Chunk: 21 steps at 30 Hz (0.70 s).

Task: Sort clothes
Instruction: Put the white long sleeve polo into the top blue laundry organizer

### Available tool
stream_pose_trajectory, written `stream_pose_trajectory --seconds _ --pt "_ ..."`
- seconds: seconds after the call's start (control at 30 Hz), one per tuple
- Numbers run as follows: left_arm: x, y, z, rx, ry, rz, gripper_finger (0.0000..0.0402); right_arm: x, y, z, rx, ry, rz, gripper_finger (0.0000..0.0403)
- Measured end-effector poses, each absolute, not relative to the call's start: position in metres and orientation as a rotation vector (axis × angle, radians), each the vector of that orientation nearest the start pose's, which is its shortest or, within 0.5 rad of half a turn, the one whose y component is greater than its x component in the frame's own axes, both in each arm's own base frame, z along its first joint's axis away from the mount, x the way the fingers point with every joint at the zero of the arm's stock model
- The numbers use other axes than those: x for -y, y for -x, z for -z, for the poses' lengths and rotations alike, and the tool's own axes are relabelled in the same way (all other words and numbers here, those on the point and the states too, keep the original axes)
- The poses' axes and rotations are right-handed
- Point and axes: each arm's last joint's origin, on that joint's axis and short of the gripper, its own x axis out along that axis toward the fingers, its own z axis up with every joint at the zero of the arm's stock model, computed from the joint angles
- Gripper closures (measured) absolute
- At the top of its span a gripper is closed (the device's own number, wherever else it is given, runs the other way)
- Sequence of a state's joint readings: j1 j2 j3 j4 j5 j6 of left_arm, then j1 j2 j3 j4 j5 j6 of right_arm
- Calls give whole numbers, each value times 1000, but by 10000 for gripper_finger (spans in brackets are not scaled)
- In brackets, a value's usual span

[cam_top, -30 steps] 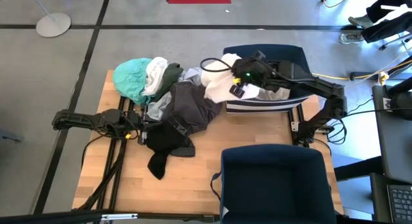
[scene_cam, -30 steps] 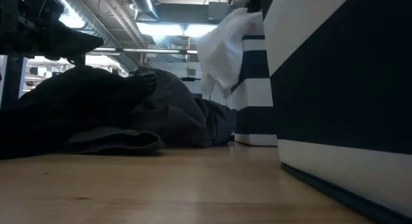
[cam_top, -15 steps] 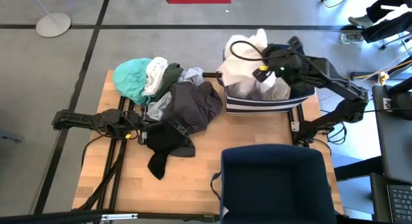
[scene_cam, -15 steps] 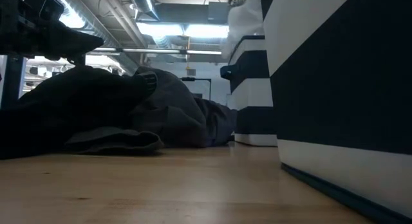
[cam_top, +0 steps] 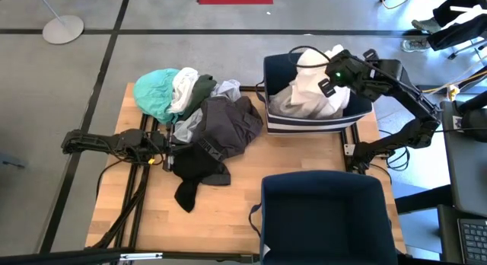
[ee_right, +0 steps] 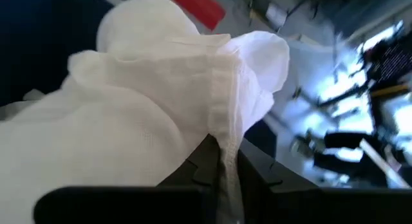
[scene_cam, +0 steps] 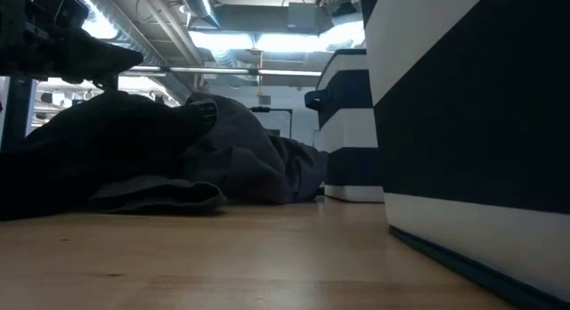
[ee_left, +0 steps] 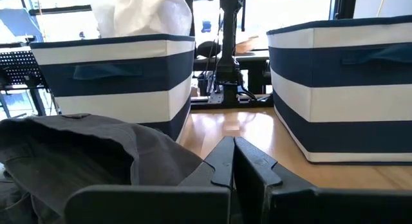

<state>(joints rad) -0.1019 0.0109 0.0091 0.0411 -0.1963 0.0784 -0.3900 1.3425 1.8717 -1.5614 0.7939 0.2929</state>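
Observation:
A pile of clothes lies on the table's far left: teal (cam_top: 156, 94), cream-white (cam_top: 183, 84), dark green (cam_top: 202, 87), dark grey (cam_top: 228, 124) and black (cam_top: 195, 170). My right gripper (cam_top: 326, 84) is over the far striped navy bin (cam_top: 312, 127), shut on a white garment (cam_top: 304, 97) whose bulk lies inside that bin. The garment fills most of the left half of the right wrist view (ee_right: 129, 121), with my right gripper (ee_right: 223, 150) at its right edge. My left gripper (cam_top: 169, 152) is shut beside the dark grey garment (ee_left: 77, 147). In its wrist view my left gripper (ee_left: 233, 152) points at the bins. My right gripper pinches a stitched edge fold of the white garment (ee_right: 226, 124) between its two fingers. The fingers come from the table's right side, above the bin. The cloth bunches up around the fingers and the garment's lower part (cam_top: 293, 105) rests in the bin.
A second navy bin (cam_top: 323, 215) stands at the table's near right; it also shows in the left wrist view (ee_left: 341, 89), beside the far bin (ee_left: 116, 76). Bare wood (cam_top: 228, 219) lies between the pile and the near bin.
My right gripper has carried the white garment up from the far bin's left edge and toward the table's right, over the bin. The garment hung down outside the bin's left wall; now it lies inside the bin and is gone from the low view.

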Motion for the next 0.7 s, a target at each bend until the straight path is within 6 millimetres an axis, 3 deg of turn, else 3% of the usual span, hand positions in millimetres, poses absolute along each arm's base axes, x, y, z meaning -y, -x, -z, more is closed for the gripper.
stream_pose_trajectory --seconds 0.37,0.7 --pt "4 -97 -170 38 -72 -96 402 109 -179 -448 -946 -152 1195 365" --pt "4 -97 -171 43 -71 -96 402 129 -222 -419 -1068 -177 1164 365"
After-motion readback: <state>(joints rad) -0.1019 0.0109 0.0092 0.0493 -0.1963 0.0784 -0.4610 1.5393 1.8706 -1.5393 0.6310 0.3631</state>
